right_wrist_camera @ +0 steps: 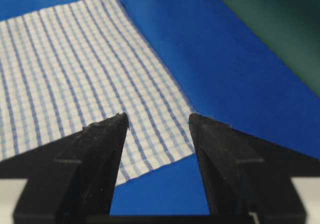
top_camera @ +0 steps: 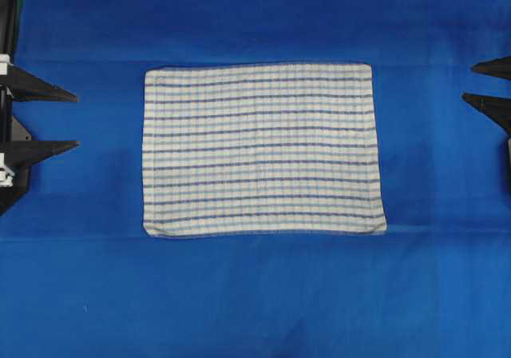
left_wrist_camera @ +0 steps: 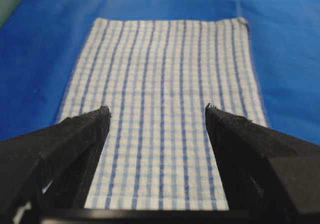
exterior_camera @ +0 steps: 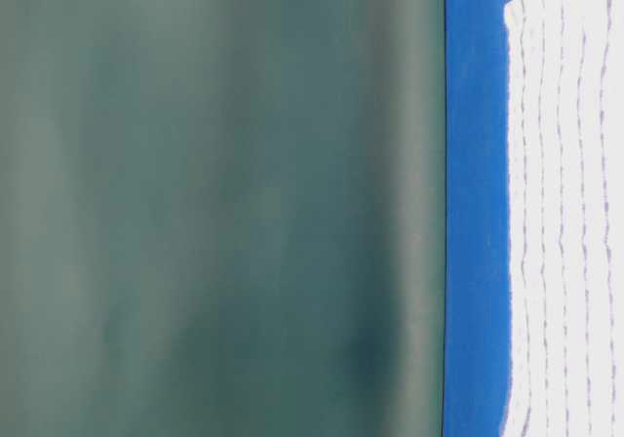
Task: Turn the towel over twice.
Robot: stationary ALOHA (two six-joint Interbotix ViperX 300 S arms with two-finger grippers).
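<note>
The rectangular white woven towel with thin blue stripes [top_camera: 263, 149] is lying flat, ungrasped; the left gripper [top_camera: 77, 121] and right gripper [top_camera: 468, 82] are sitting wide-fingered, empty. How many turns remain is unclear.

**A staged robot lab bench**

A plain blue sheet [top_camera: 255, 294] covers the whole tabletop, smooth and bare of household clutter. A flat dark-green backdrop [exterior_camera: 214, 203] closes off the room behind. Black robot claws flank the work area.
</note>
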